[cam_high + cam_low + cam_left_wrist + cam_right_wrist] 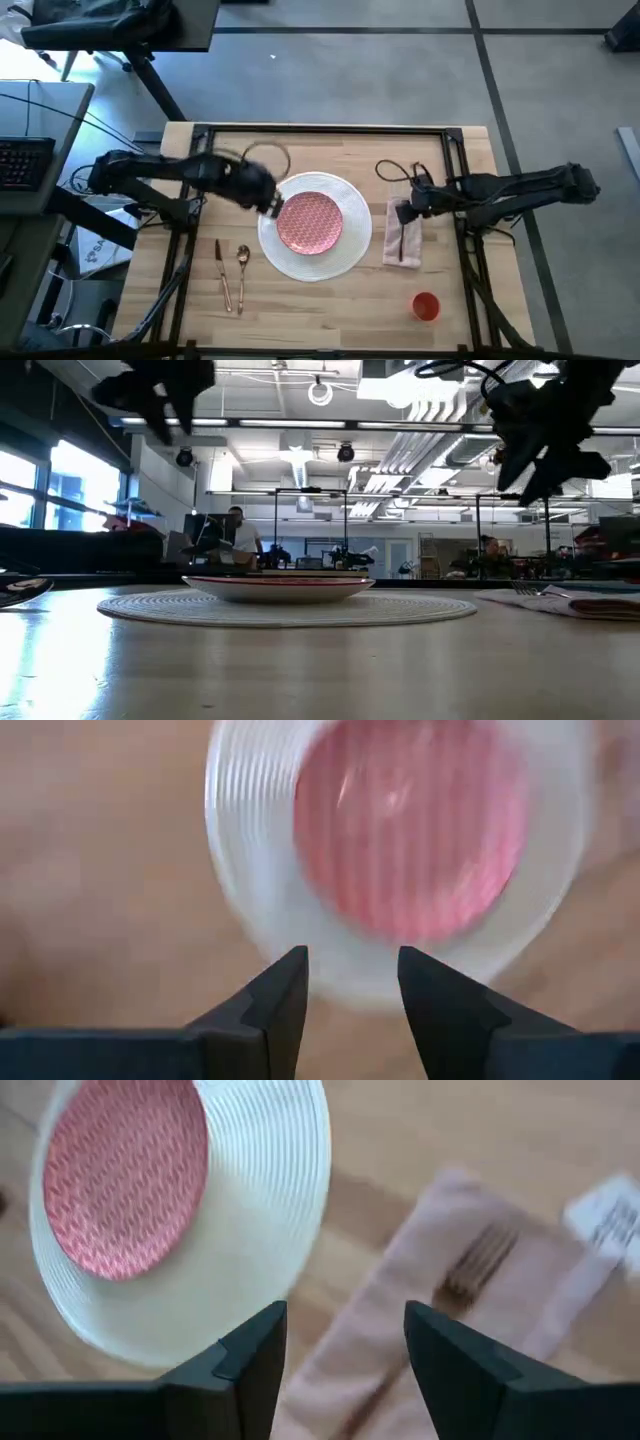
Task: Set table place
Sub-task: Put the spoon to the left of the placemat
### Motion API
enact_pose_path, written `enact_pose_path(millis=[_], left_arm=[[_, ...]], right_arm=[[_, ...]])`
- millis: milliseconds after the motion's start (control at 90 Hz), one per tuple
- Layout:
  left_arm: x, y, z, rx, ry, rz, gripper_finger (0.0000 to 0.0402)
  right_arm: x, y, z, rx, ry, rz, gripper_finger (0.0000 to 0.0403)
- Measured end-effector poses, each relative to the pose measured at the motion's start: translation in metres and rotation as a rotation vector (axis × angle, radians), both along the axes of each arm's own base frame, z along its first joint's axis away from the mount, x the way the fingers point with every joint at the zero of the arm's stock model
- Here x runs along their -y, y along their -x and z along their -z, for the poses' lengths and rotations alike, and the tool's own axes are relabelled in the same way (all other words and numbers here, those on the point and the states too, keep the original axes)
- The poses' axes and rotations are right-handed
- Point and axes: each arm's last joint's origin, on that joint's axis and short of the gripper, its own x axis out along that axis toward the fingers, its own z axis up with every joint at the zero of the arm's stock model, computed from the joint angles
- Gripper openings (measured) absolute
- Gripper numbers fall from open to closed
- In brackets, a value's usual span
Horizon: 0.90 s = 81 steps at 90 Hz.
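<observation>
Pink plate [310, 221] on white placemat [352, 240] mid-table [330, 320], fork [478, 1262] on napkin [403, 241] just right, left gripper [352, 982] released over plate's left rim, right gripper [345, 1342] released above napkin

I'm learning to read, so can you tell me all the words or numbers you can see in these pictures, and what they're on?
No text can be read anywhere.
Small white tag at the edge of the pale pink cloth napkin: it may carry print, but it is too blurred to read.
Round pink patterned plate: only a pattern, no letters.
Small orange cup: no writing shows.
</observation>
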Motion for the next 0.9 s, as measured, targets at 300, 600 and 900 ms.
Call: enact_pose_path(millis=[300, 600, 900], left_arm=[[0.06, 0.014, 0.064, -0.07, 0.28, -0.103, 0.0138], [0.093, 0.041, 0.096, -0.145, 0.31, -0.25, 0.0138], [0.093, 0.052, 0.135, -0.084, 0.249, -0.315, 0.0113]], right_arm=[[0.022, 0.0, -0.004, -0.022, 0.049, -0.07, 0.0183], [0.04, 0.0, -0.005, -0.015, 0.084, -0.144, 0.0183], [0.054, 0.001, -0.007, 0.027, 0.082, -0.137, 0.0183]])
